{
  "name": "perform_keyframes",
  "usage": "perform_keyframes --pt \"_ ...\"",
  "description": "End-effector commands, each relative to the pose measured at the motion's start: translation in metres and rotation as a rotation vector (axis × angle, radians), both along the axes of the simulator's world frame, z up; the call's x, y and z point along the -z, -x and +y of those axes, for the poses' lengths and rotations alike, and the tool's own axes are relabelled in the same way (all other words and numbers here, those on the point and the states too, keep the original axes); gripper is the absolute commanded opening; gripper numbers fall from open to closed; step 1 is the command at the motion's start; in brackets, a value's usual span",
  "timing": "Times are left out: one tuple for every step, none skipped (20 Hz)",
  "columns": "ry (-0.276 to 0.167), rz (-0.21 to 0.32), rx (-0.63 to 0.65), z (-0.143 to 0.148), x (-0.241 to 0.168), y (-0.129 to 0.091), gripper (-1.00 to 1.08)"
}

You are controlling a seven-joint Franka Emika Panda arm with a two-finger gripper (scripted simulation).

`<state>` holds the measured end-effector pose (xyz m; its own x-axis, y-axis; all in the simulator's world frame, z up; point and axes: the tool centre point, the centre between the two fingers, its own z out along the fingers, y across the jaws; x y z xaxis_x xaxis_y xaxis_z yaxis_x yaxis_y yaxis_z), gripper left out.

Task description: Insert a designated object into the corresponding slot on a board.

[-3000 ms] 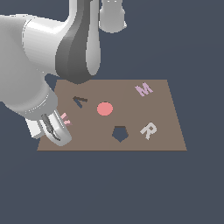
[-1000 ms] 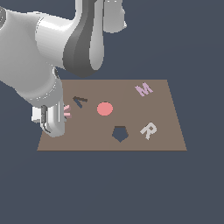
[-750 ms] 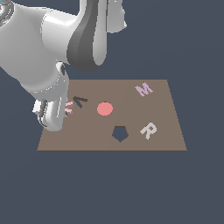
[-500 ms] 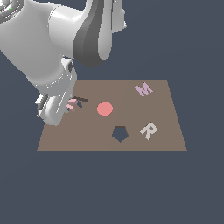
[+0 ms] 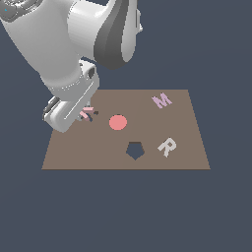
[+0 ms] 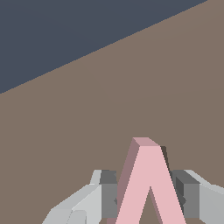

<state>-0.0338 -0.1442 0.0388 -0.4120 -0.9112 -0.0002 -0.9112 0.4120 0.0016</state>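
Tool (image 6: 148,199) closed onto pale pink "V" block (image 6: 146,183), one grey finger (image 6: 107,194) pressed against each outer stroke, jaws parted only by the width of the letter. In the wrist view, block pinched between both pads, its point aimed away from the camera, a thin dark sliver showing just beside its far stroke, brown board (image 6: 131,87) filling most of the background. Whether block rests on board or hangs slightly above it: cannot tell.

In the exterior view, tool (image 5: 84,114) low over the board (image 5: 162,157), close to the board's edge at the exterior view's left, toward its far corner. "V" block (image 5: 87,112) only partly visible past the white wrist housing, with a bit of dark V-shaped slot (image 5: 92,115) peeking out right beside and under it; seated in the slot or not: cannot tell, mostly hidden by the arm.

Elsewhere on the board: red round disc (image 5: 117,122) just beside the tool toward the board's middle; dark pentagon hole (image 5: 135,150) nearer the front edge; white "R" (image 5: 167,146) beside the pentagon, toward the edge at the exterior view's right; lilac "M" (image 5: 162,100) near the far edge, well apart from the tool.
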Motion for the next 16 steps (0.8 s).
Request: perform_keyframes --pt "0.0 0.0 0.051 0.0039 -0.0005 0.0028 -1.0" --pt "0.0 0.0 0.067 0.0054 -0.0007 0.0036 -1.0" --pt "0.0 0.0 0.081 0.0067 -0.0008 0.0043 -1.0" --pt "0.0 0.0 0.095 0.0079 -0.0009 0.0049 -1.0" --pt "0.0 0.0 0.107 0.009 -0.001 0.0055 -1.0" --pt "0.0 0.0 0.117 0.01 -0.0011 0.0059 -1.0" --pt "0.0 0.0 0.127 0.0109 -0.0011 0.0063 -1.0" --pt "0.0 0.0 0.135 0.0116 -0.0012 0.0067 -1.0" --pt "0.0 0.0 0.141 0.0122 -0.0013 0.0069 -1.0" --pt "0.0 0.0 0.147 0.0128 -0.0013 0.0071 -1.0" --pt "0.0 0.0 0.151 0.0132 -0.0013 0.0073 -1.0" --pt "0.0 0.0 0.154 0.0134 -0.0013 0.0074 -1.0" --pt "0.0 0.0 0.155 0.0136 -0.0014 0.0074 -1.0" --pt "0.0 0.0 0.155 0.0137 -0.0014 0.0073 -1.0" --pt "0.0 0.0 0.154 0.0135 -0.0013 0.0072 -1.0" --pt "0.0 0.0 0.151 0.0133 -0.0013 0.0071 -1.0"
